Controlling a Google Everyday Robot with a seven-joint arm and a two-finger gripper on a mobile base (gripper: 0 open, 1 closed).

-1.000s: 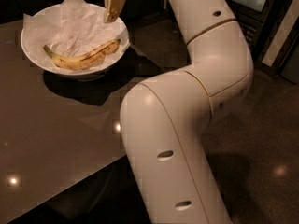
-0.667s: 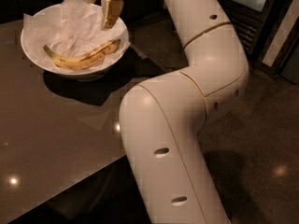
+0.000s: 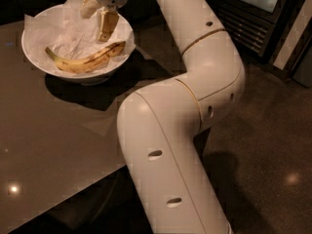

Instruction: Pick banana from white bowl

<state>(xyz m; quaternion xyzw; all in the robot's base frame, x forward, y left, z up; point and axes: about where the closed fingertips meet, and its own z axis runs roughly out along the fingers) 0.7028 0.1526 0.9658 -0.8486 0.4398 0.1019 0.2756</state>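
- Clearly one curved, brown-streaked yellow banana lies inside one round, smooth white bowl, on crumpled paper.
- One gripper hovers just above, its two fingers spread and empty.

Banana yellow w/ brown-black streaks, stem greenish at its 9 o'clock end; white bowl, white paper inside. Claw, tan fingers, hangs at bowl's 1 o'clock. Worktop glossy dk brown; arm cream w/ thin gold seam.
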